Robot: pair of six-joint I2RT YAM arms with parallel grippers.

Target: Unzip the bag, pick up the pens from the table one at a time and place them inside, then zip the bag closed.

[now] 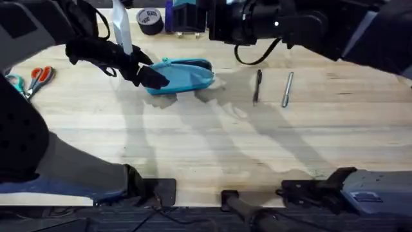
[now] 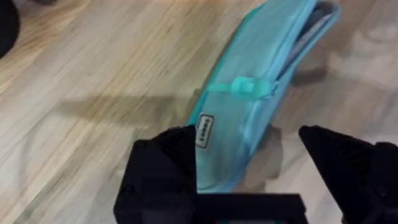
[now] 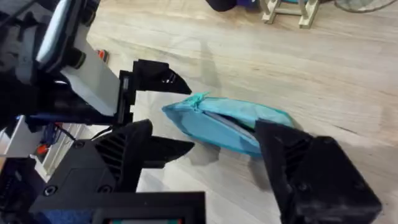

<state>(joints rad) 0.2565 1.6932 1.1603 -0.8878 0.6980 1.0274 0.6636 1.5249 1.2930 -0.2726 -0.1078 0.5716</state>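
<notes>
We're early: the bag (image 1: 183,75) lies at the bench's (image 1: 206,148) 11 o'clock, both pens (image 1: 257,86) at its 3 o'clock, unpacked. Our left fingers (image 2: 158,165) spread around its end; our right fingers (image 3: 298,168) gape, holding nothing. The zip is open, we can tell.

The overhead camera looks down and forward over the whole counter (image 1: 206,142). Both wrist cameras sit low and close, each facing the blue pencil pouch (image 2: 249,99), which all three views share from different sides.
</notes>
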